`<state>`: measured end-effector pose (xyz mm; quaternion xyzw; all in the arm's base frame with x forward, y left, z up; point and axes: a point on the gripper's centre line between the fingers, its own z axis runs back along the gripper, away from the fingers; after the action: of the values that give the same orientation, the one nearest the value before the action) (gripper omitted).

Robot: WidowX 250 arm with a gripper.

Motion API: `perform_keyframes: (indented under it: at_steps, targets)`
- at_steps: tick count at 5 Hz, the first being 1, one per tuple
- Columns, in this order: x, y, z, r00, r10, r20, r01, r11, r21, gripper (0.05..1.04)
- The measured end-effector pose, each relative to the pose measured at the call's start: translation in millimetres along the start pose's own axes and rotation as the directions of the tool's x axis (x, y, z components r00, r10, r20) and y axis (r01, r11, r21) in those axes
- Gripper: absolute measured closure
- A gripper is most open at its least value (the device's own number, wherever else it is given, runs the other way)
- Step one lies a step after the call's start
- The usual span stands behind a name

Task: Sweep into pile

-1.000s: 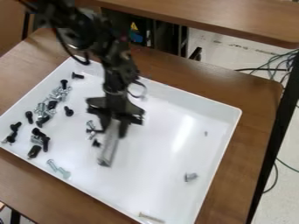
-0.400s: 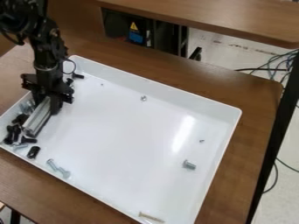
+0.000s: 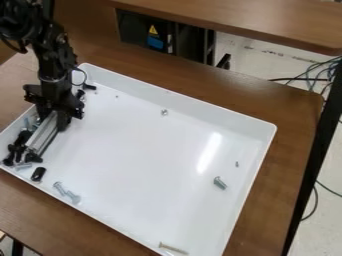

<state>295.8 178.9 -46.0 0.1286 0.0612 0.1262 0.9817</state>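
End effector (image 3: pixel 54 118): clamped on silver metal bar (image 3: pixel 43 134)
Black and silver screws (image 3: pixel 19 146): mostly beside it, left end of white plastic tray (image 3: pixel 150 162)
Sweep: low, level, gently (they could roll)

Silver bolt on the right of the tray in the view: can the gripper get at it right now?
Probably, for sweeping: bare tray floor lies between the gripper and the silver bolt. Picking it up, likely not, with the metal bar held.
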Motion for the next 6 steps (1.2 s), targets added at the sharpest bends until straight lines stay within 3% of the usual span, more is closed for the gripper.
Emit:
perform_keyframes:
  at_steps: [1,2,3,4,6]
  targets:
    - [-5.7,-26.2,7.1,1.0,-0.012,-0.011,0.012,1.0,-0.021,0.732]
    - [-18.4,-50.5,30.3,1.0,-0.028,-0.013,0.028,1.0,0.007,0.732]
    - [-21.2,-72.3,71.0,0.995,-0.042,0.093,0.04,0.999,0.017,0.732]
    - [-32.1,-100.5,83.5,0.99,-0.058,0.128,0.054,0.998,0.035,0.732]
    - [-68.5,-182.6,90.6,0.967,-0.224,0.122,0.229,0.973,-0.033,0.732]
